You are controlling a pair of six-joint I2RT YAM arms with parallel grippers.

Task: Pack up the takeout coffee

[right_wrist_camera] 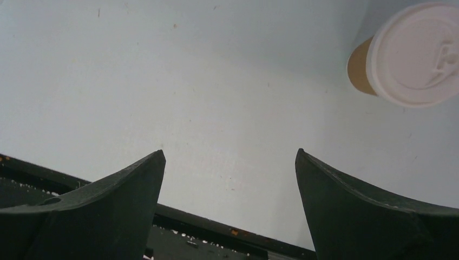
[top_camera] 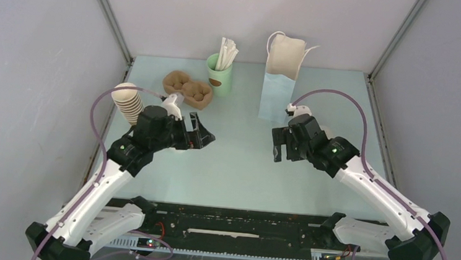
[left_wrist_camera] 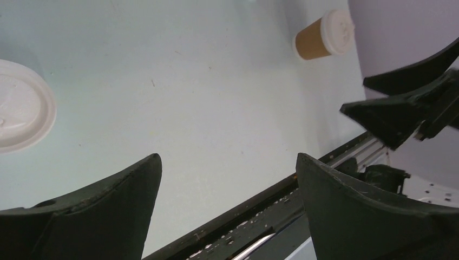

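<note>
The takeout coffee, a small brown paper cup with a white lid, stands on the table in the right wrist view (right_wrist_camera: pixel 417 54), up and right of my open right gripper (right_wrist_camera: pixel 230 153). It also shows far off in the left wrist view (left_wrist_camera: pixel 323 37), near the right wall. In the top view the arms hide it. My left gripper (left_wrist_camera: pixel 227 157) is open and empty over bare table. In the top view both grippers, left (top_camera: pixel 205 137) and right (top_camera: pixel 276 145), hover mid-table facing each other. The blue-and-white paper bag (top_camera: pixel 280 78) stands upright at the back.
A round white lid (left_wrist_camera: pixel 16 114) lies left of my left gripper; whether a cup is under it I cannot tell. A stack of cream cups (top_camera: pixel 127 102), a brown cup carrier (top_camera: pixel 187 89) and a mint-green cup with white sticks (top_camera: pixel 220 73) stand back left. A black rail (top_camera: pixel 227 220) runs along the near edge.
</note>
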